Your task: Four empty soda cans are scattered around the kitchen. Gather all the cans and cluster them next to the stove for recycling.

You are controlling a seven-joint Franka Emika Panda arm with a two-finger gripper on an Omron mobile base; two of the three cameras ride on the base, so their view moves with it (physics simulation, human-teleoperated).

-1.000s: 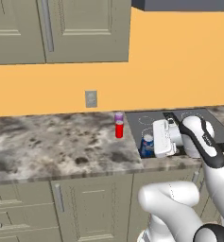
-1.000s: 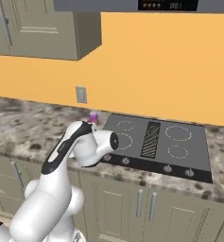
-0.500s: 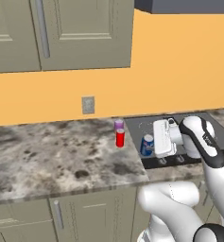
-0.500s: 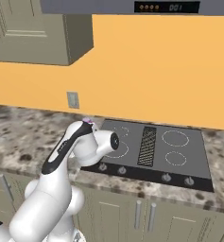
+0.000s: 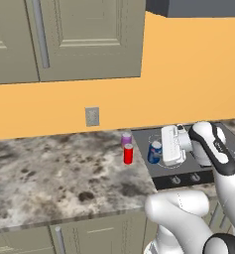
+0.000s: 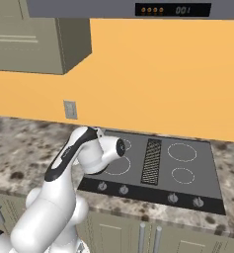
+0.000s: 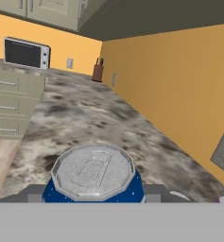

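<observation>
Left base view: your white arm reached over the front left corner of the stove (image 5: 198,168), its gripper (image 5: 157,152) turned sideways toward the wall outlet (image 5: 92,116).
Blue can: it stood upright against the gripper's end, over the stove's left edge (whether it rested on the glass or hung just above it, you could not tell) (image 5: 154,152).
Jaws: they sat on either side of the blue can and looked closed on it, though the fingertips themselves were hidden behind the hand.
Red can: it stood upright on the marbled counter (image 5: 49,173), just left of the stove and apart from the blue can (image 5: 128,154).
Purple-pink can: it stood right behind the red can, nearer the wall (image 5: 126,139).
Right base view: your arm's wrist and hand partly covered the stove's near left burner, and four knobs (image 6: 172,197) lined the stove's front edge.
Hand view: the blue can's silver top (image 7: 92,171) sat close under the camera, with counter stretching away toward a knife block (image 7: 98,72) and a toaster oven (image 7: 26,53).
</observation>
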